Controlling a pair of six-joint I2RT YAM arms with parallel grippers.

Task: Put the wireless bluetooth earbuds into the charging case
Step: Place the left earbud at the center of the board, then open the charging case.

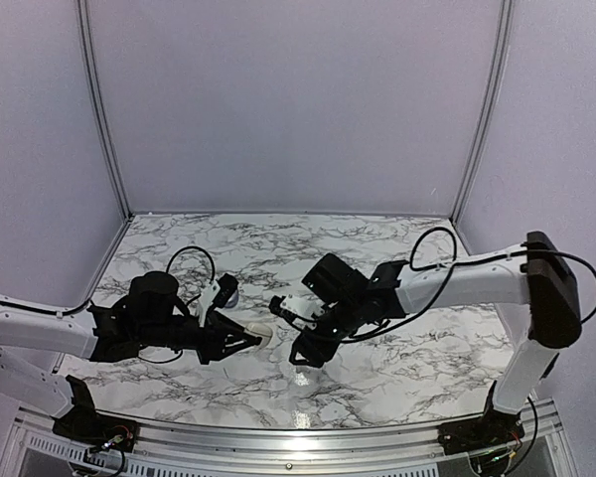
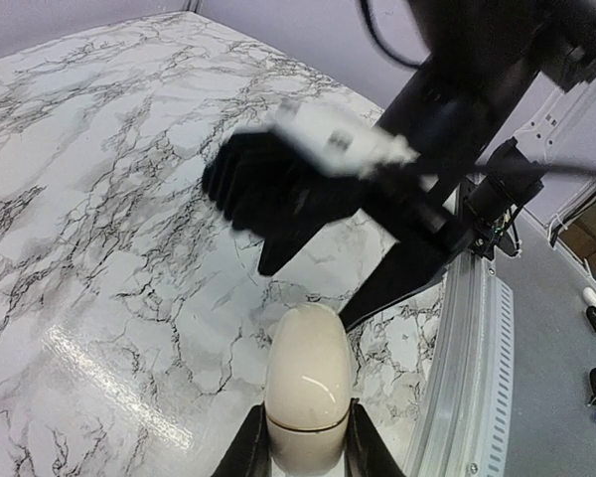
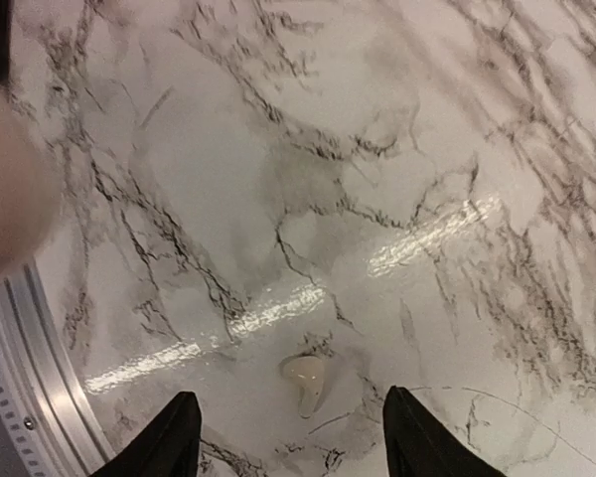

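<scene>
Closest, the left gripper clamps the glossy cream egg-shaped charging case; beyond, the right wrist view shows the right gripper, fingers spread, above one small greyish shiny earbud lying on the white marble-patterned table

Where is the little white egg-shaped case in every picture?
Top external: left of centre, the charging case held by the left gripper.
Left wrist: bottom centre, between that gripper's fingers.
Right wrist: maybe the pale blur at the left edge; too blurred to tell.
Shared landmark: the metal rail at the near edge, in all three.
</scene>
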